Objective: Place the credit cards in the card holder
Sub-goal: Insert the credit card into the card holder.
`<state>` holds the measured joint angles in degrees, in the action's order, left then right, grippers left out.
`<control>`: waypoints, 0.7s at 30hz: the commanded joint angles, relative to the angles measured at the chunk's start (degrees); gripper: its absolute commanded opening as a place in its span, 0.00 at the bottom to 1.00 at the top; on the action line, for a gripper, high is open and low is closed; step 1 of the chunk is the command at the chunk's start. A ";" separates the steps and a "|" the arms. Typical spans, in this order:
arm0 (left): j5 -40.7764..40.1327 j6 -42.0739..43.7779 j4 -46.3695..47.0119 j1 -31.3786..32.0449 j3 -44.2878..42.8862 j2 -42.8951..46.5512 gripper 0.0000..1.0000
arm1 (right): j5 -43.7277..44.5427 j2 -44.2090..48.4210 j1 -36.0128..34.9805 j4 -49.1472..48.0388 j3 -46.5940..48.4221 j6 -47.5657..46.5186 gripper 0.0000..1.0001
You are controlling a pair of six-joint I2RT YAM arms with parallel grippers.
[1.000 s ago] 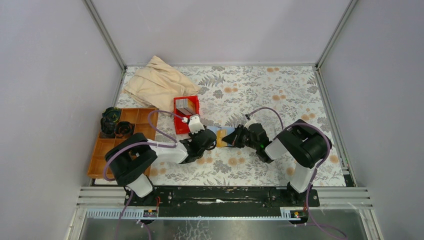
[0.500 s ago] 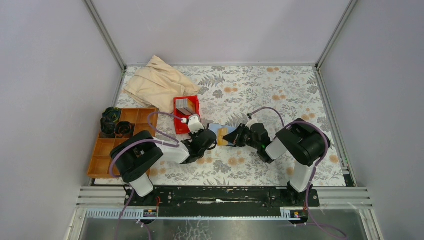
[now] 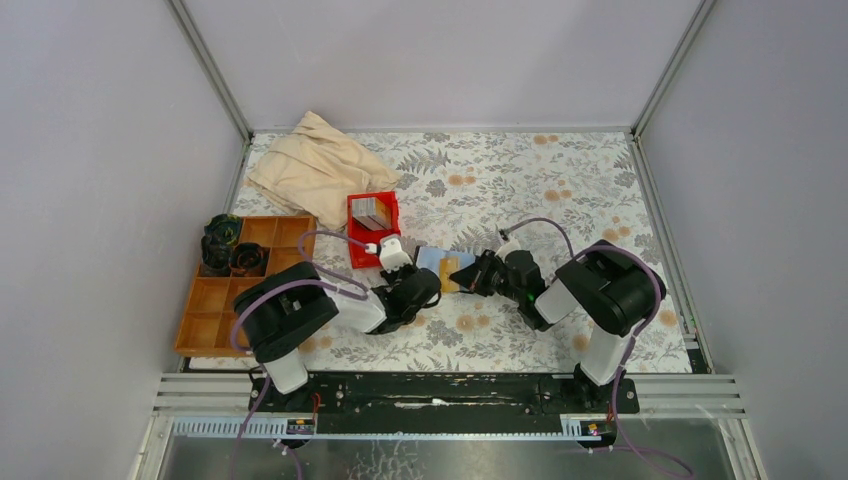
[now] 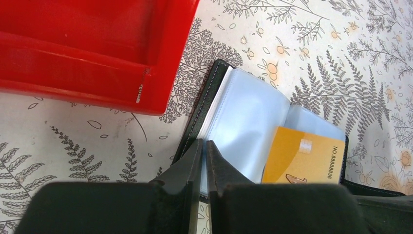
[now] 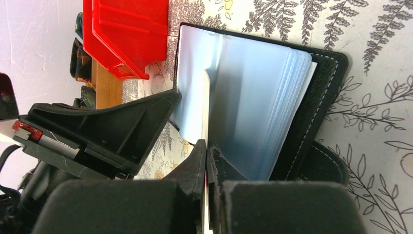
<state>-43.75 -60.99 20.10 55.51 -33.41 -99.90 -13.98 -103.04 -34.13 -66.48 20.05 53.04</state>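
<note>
The black card holder (image 4: 202,105) lies open on the fern-print mat, its clear sleeves (image 5: 253,92) fanned up. Its pale pages (image 3: 432,258) show between the two grippers in the top view. My left gripper (image 4: 204,146) is shut on the near edge of a clear sleeve, with the black cover just to its left. My right gripper (image 5: 206,148) is shut on a tan credit card (image 4: 302,158), which I see edge-on (image 5: 205,105) standing against the sleeves. In the top view the left gripper (image 3: 432,287) and right gripper (image 3: 468,279) face each other across the tan card (image 3: 457,268).
A red bin (image 3: 362,255) holding a stack of cards (image 3: 373,212) stands just left of the card holder. A brown compartment tray (image 3: 215,300) with dark objects (image 3: 225,245) lies at the left edge. A beige cloth (image 3: 315,165) is at the back left.
My left jaws have closed from partly open onto the sleeve, and the left arm has shifted a little to the right. The right gripper has edged to the right with the tan card.
</note>
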 commanded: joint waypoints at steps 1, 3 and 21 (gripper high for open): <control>20.34 -1.35 -21.48 4.92 4.40 -9.53 0.11 | 3.12 1.62 0.13 -0.33 -0.95 0.00 0.00; 20.49 -1.63 -21.79 5.88 3.79 -10.00 0.11 | 3.17 1.41 0.12 -0.89 -1.27 0.42 0.00; 20.28 -2.64 -24.65 8.79 2.46 -9.05 0.10 | 5.89 2.60 0.09 -2.89 -4.57 1.63 0.00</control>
<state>-47.20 -63.59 18.70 59.16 -35.57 -102.08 -11.57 -102.78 -34.06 -70.81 15.88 56.03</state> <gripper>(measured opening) 0.103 0.017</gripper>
